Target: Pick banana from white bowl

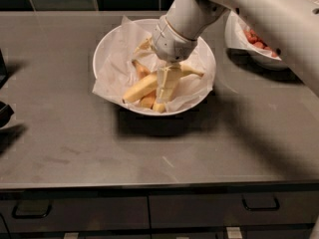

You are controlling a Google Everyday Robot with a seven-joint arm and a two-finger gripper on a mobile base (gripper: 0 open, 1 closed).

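the grasp should be squared across the middle of the banana (pixel 139 88), clear of the paper (pixel 112 81), then lifted straight out of the bowl (pixel 99 54). the banana slants from near left to far right in the bowl; the gripper (pixel 165 91) hangs over its middle, touching or nearly. whether it has clamped, i cannot tell.

Single high view, tilted down at counter (pixel 75 148); gripper (pixel 164 96) in white bowl (pixel 102 46).
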